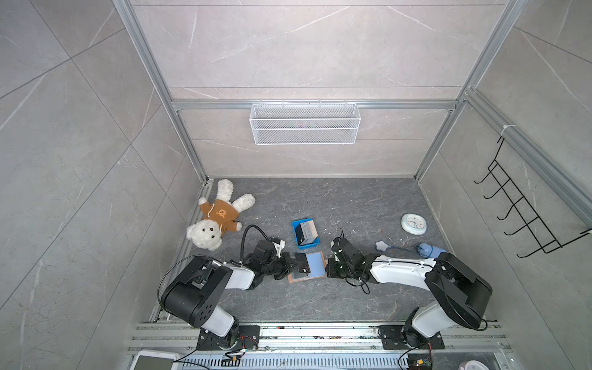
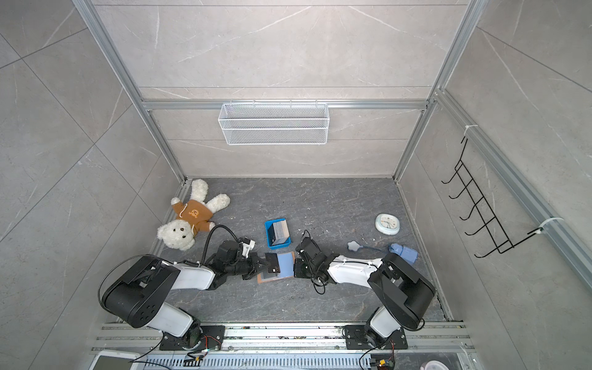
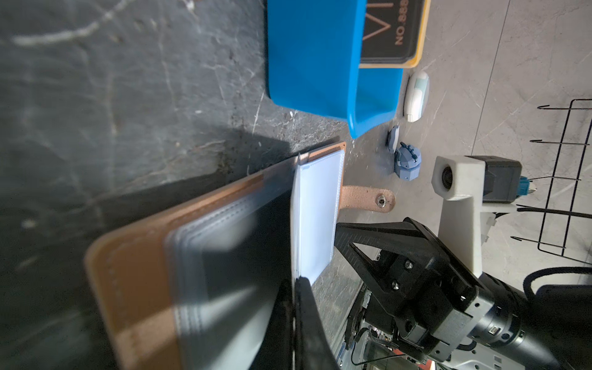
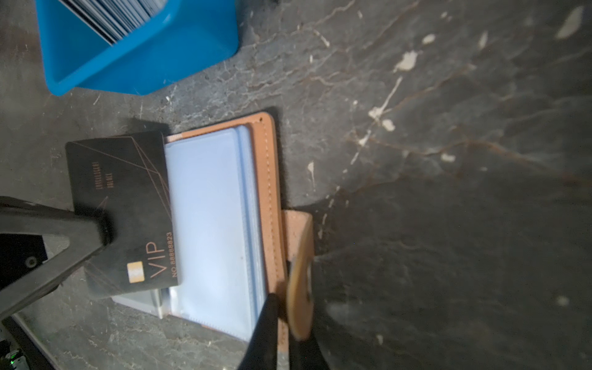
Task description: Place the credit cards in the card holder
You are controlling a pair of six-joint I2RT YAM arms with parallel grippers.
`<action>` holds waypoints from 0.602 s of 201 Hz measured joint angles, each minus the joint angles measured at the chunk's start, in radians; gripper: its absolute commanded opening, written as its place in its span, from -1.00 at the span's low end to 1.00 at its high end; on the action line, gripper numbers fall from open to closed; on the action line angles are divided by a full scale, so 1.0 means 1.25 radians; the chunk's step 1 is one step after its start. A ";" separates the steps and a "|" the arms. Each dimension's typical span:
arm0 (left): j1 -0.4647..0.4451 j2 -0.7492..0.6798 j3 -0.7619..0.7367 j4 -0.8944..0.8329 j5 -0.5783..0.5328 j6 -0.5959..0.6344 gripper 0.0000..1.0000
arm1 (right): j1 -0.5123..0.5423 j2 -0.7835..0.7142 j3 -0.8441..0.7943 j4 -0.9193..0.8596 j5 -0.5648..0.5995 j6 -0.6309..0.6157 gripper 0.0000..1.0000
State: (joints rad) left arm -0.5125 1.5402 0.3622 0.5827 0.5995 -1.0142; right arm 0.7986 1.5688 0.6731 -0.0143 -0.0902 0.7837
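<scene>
The tan card holder [image 1: 315,278] [image 2: 290,254] lies open on the dark table between both arms, its bluish clear sleeves [image 4: 208,208] facing up. My left gripper [image 1: 296,264] [image 3: 294,320] is shut on one black "VIP" credit card [image 4: 128,208] [image 2: 273,263], which hangs over the holder's left page, seen edge-on in the left wrist view. My right gripper [image 1: 327,270] [image 4: 283,320] is shut on the holder's right edge, at its snap strap [image 4: 301,288]. More credit cards [image 1: 308,232] stand stacked in the blue tray [image 1: 296,237] just behind.
A white teddy bear [image 1: 214,221] lies at the back left. A round clock [image 1: 414,224] and a blue gadget with a cable [image 1: 429,250] sit on the right. A wire basket [image 1: 304,123] hangs on the back wall, a black hook rack [image 1: 519,217] on the right wall.
</scene>
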 measured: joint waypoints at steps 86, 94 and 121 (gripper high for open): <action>0.000 0.004 0.000 -0.006 0.013 0.000 -1.00 | 0.000 0.000 0.000 0.000 0.000 -0.009 -0.76; 0.000 0.004 0.000 -0.008 0.013 0.000 -1.00 | 0.000 0.000 0.000 0.000 0.000 -0.011 -0.76; 0.000 0.002 0.000 -0.016 0.011 -0.001 -1.00 | 0.000 0.000 0.000 0.000 0.000 -0.014 -0.76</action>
State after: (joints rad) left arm -0.5129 1.5433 0.3622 0.5621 0.6128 -1.0157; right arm 0.7986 1.5688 0.6731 -0.0147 -0.0898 0.7658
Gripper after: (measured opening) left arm 0.045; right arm 0.121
